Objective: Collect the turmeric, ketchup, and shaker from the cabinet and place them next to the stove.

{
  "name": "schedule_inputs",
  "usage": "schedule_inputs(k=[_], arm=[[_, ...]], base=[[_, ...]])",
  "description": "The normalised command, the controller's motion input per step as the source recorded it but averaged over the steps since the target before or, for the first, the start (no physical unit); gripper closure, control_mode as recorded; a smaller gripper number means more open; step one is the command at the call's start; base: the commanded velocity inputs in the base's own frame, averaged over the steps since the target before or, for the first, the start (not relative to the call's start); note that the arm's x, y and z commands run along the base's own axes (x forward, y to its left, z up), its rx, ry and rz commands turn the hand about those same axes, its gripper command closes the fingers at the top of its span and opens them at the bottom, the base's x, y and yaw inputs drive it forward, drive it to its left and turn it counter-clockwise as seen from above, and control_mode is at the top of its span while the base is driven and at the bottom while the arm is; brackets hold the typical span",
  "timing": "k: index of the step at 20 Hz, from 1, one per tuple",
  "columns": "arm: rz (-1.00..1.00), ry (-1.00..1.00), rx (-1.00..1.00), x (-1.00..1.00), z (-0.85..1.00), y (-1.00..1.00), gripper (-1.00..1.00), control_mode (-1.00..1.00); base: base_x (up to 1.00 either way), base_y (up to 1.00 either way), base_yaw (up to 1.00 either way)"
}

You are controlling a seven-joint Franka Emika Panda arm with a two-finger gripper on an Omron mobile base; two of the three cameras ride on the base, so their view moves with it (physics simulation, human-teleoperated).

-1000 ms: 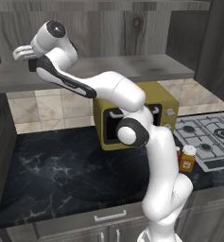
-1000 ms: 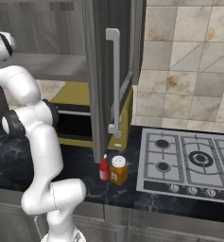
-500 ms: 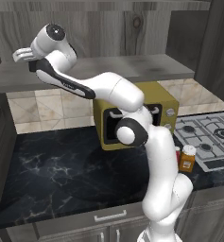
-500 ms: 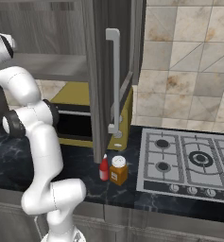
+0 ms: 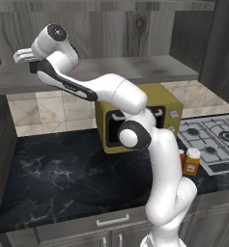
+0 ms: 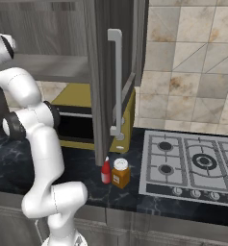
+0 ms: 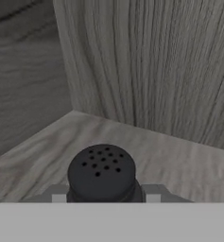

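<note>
The black shaker (image 7: 101, 171), with its perforated top, stands on the shelf in a back corner of the grey wood-grain cabinet (image 5: 116, 72). My gripper (image 7: 104, 195) is shut on it, one finger pressed against each side. In the left base view the gripper (image 5: 21, 54) reaches over the shelf's far left end. The orange turmeric jar (image 6: 120, 173) (image 5: 192, 161) and the slim red ketchup bottle (image 6: 106, 171) stand side by side on the black counter, just left of the stove (image 6: 197, 163) (image 5: 217, 142).
The cabinet door (image 6: 103, 72) with its long white handle (image 6: 116, 81) hangs open above the counter. A yellow-olive microwave (image 5: 150, 116) sits under the shelf behind the arm. Dark marble counter (image 5: 63, 169) stretches to the left.
The gripper's fingers have closed in on the shaker. The hand has shifted slightly on the shelf. The jar and the bottle by the stove have not moved.
</note>
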Motion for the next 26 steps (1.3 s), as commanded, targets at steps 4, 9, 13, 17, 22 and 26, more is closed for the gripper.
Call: schedule_inputs(k=[4, 9, 13, 17, 22, 26], arm=[[0.0, -0.01, 0.0, 0.0, 0.0, 0.0, 1.0, -1.0], [0.0, -0.04, 0.0, -0.28, -0.05, 0.0, 1.0, -1.0], [0.0, -0.06, 0.02, -0.72, -0.09, -0.08, 1.0, -1.0], [0.0, -0.05, 0.06, -0.93, -0.22, -0.22, 1.0, -1.0], [-0.01, -0.14, 0.05, -1.0, -0.32, -0.2, 1.0, -1.0], [-0.13, -0.16, 0.08, -1.0, -0.04, -0.51, 1.0, -1.0]], base=[[0.0, 0.0, 0.0], [0.0, 0.0, 0.0], [0.0, 0.0, 0.0], [0.0, 0.0, 0.0], [0.0, 0.0, 0.0], [0.0, 0.0, 0.0]])
